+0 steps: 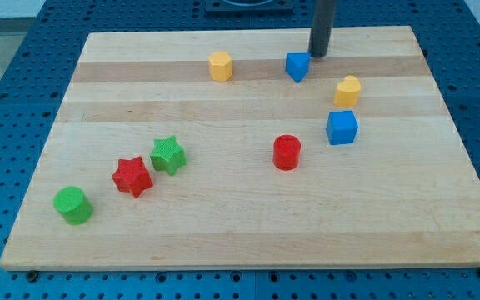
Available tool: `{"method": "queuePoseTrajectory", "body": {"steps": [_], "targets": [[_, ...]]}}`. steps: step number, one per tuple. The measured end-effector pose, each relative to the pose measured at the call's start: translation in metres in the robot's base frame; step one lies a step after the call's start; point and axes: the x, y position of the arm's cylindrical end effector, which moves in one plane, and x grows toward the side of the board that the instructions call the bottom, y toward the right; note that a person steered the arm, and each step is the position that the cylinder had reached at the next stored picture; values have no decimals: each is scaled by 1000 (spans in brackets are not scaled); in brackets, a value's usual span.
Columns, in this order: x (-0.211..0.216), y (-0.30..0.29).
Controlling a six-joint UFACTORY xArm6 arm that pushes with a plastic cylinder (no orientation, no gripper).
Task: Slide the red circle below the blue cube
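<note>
The arm is showing only as a straight, smooth, dark grey rod, round in section, ending in my tip (317,55), which is looking blunt.

My tip (317,55) stood near view's top, just right of blue triangular block (297,66). Red circle (287,152) sat mid-tabletop (223,225) — left of and slightly below blue cube (342,127). Yellow heart-like block (347,90) lay above cube. Yellow hexagon (220,65) top-centre; red star (132,177), green star (167,155), green cylinder (73,205) — lower left.
</note>
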Motion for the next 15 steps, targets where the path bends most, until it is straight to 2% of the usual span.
{"method": "queuePoseTrajectory", "body": {"steps": [2,3,5,6,8,10,13,15], "targets": [[0,-125],[0,-164],[4,-206],[4,-207],[7,-146],[11,-140],[6,-184],[6,-133]]}}
